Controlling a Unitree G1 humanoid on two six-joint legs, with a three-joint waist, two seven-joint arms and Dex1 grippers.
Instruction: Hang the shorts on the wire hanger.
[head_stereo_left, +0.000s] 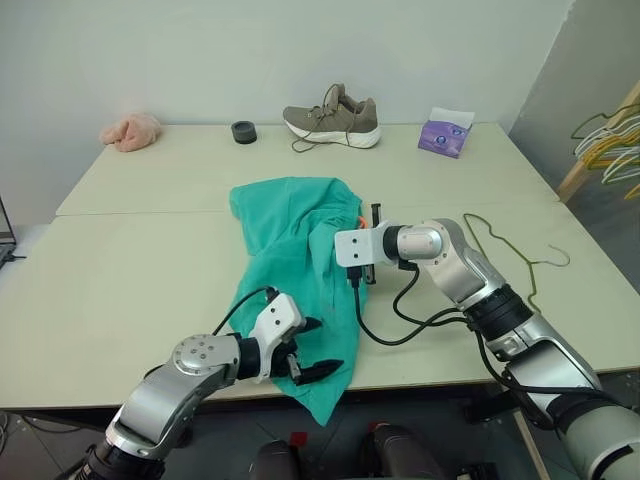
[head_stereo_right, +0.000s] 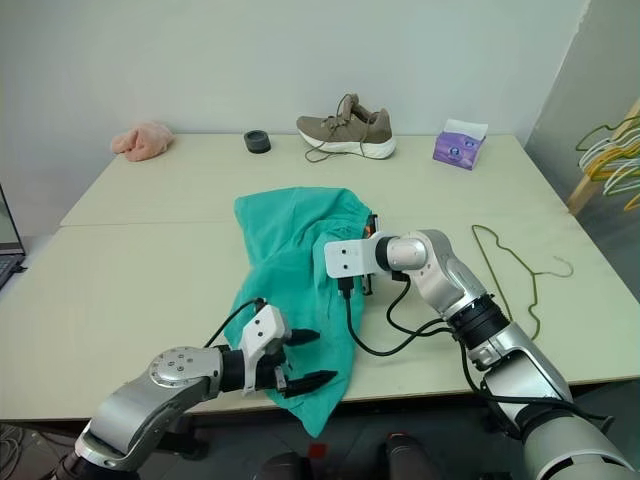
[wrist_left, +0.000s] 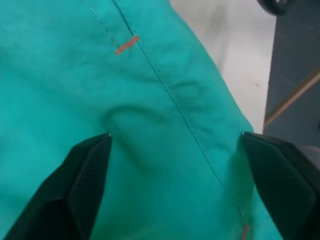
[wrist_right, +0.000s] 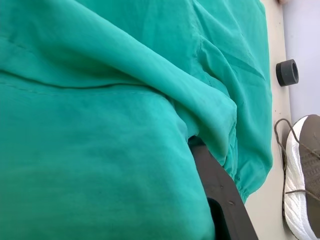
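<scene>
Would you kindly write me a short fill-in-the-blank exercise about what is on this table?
1. The right gripper is shut on the ____.
2. The wire hanger lies on the table to the robot's ____ of the shorts.
3. The left gripper stands ____ at the shorts' lower end, near the table's front edge.
4. Between the black ring and the tissue pack lies a ____.

Missing words: shorts; right; open; shoe

Teal shorts (head_stereo_left: 295, 250) rumpled mid-table, one end draped over near edge, olive wire hanger (head_stereo_left: 510, 255) flat, apart
</scene>
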